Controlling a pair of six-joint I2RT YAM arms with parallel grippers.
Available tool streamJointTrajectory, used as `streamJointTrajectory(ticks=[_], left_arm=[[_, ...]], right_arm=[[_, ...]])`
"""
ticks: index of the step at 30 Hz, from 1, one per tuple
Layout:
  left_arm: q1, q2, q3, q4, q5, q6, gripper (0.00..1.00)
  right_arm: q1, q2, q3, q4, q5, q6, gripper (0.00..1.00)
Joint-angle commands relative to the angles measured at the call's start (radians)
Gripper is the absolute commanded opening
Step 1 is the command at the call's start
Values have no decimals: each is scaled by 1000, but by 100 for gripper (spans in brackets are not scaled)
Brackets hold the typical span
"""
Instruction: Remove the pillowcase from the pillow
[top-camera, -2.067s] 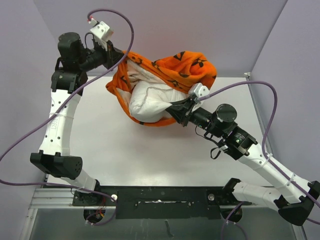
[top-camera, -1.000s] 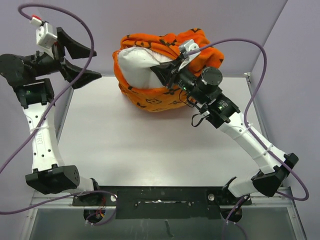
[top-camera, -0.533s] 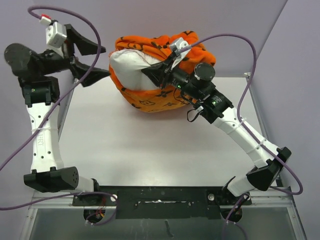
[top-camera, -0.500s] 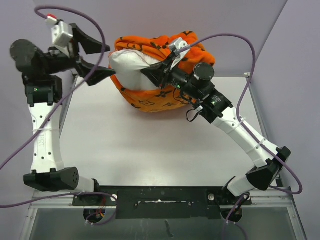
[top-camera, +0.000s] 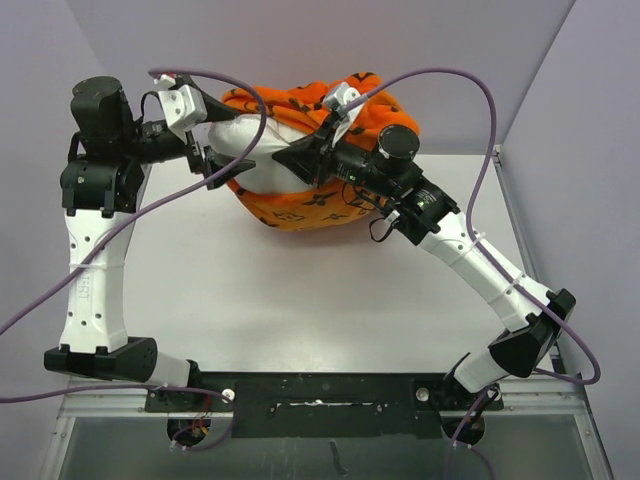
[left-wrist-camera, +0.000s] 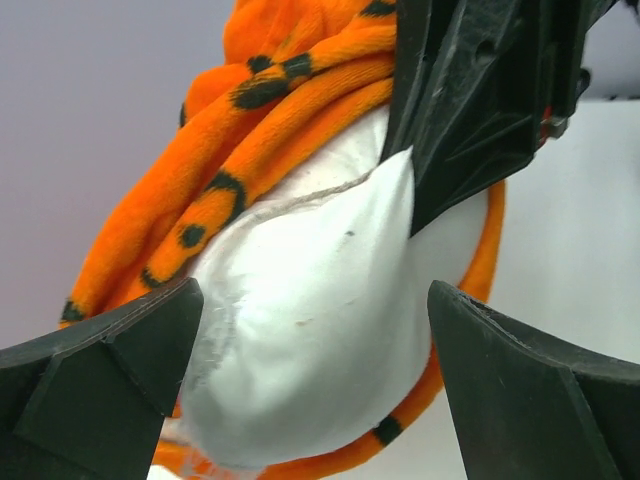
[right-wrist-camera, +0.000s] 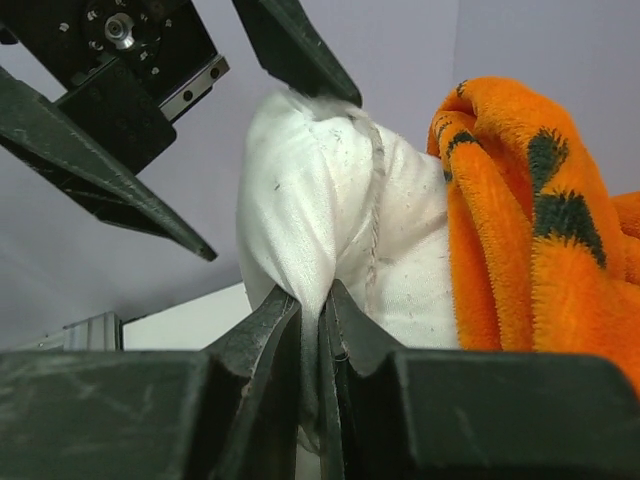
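Observation:
The pillow (top-camera: 255, 165) hangs above the back of the table, its white end bulging out of the orange patterned pillowcase (top-camera: 300, 212). My right gripper (top-camera: 297, 160) is shut on a pinched fold of the pillow's white fabric (right-wrist-camera: 312, 270) and holds the bundle up. My left gripper (top-camera: 225, 140) is open, one finger on each side of the pillow's bare end (left-wrist-camera: 300, 340), and I cannot tell whether the fingers (left-wrist-camera: 110, 370) touch it. The pillowcase (left-wrist-camera: 270, 120) is bunched behind the pillow and loops under it. In the right wrist view the pillowcase (right-wrist-camera: 530, 220) sits to the right.
The white table (top-camera: 300, 300) lies below the bundle. Purple walls stand close behind and on both sides. Purple cables (top-camera: 470, 110) arc over both arms. The black base rail (top-camera: 320, 390) runs along the near edge.
My left gripper has swung in from the far left, still open, and now straddles the pillow's white end. The right arm has carried the bundle a little left and back.

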Motion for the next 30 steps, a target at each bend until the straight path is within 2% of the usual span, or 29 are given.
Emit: streamJointTrajectory(ticks=[1,5,12,14,20,23,24,27,28,30], left_arm=[[18,4,66,-99,-84,229,98],[33,40,150,-164,-56,244,98],[-29,166,328,-631,-23,462,98],[-59,202,360,-718,-49,502,97],[-109,215,315,-648,-96,466,80],[-176,231,308,-640,-123,435,75],[-200,236,302,-634,-133,424,72],[-273,245,265,-621,-166,396,53],[-286,248,255,-621,-171,396,45],[-286,256,249,-609,-172,337,21]], right_arm=[[2,-35,64,50,-81,-9,0],[0,-36,61,37,-97,-10,0],[-1,-35,67,37,-111,2,0],[-1,-32,70,35,-112,5,0],[0,-32,62,25,-139,23,0],[-1,-24,66,20,-137,36,0],[-1,-19,70,19,-139,41,0],[-9,-9,80,9,-138,56,0],[-16,-10,76,11,-141,63,0],[-39,-27,57,15,-144,81,0]])
